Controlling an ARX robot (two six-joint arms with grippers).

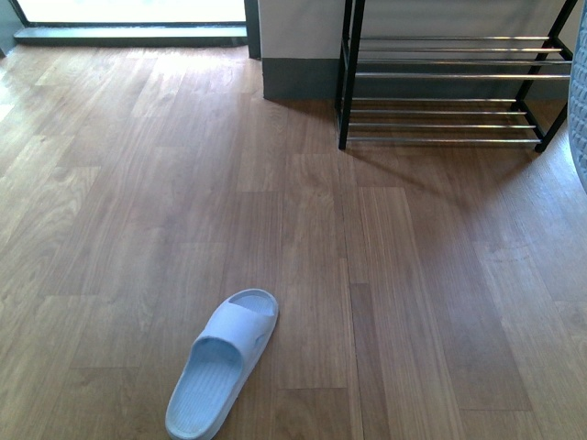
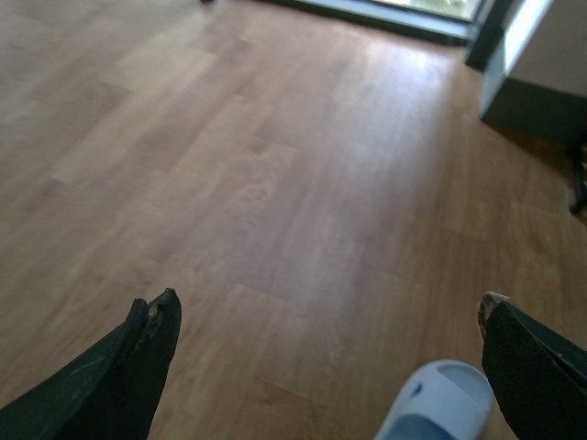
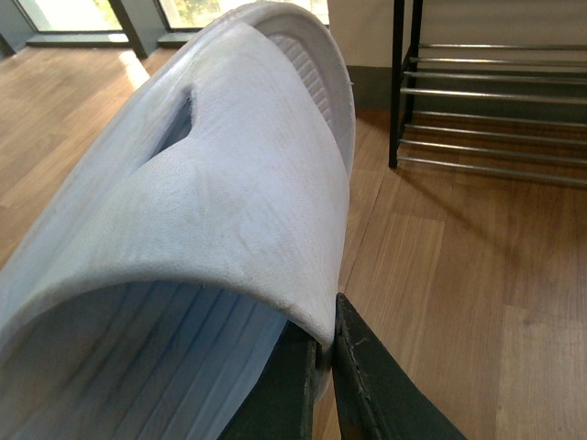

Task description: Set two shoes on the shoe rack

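One pale blue slide [image 1: 220,362] lies on the wood floor near me, toe pointing away; its toe [image 2: 440,403] shows in the left wrist view. My left gripper [image 2: 327,301] hangs open above the floor, with that slide close to one finger [image 2: 532,367] and nothing between the jaws. My right gripper [image 3: 328,321] is shut on the edge of the other pale blue slide [image 3: 229,211], held off the floor; a strip of it [image 1: 580,101] shows at the front view's right edge. The black shoe rack [image 1: 449,87] with chrome bars stands far right against the wall, also in the right wrist view [image 3: 495,101]. No grey sneakers are in view.
A grey-based wall corner [image 1: 298,78] stands just left of the rack. A bright window or door sill [image 1: 128,32] runs along the far left. Wood floor [image 1: 385,275] stretches between the slide and the rack.
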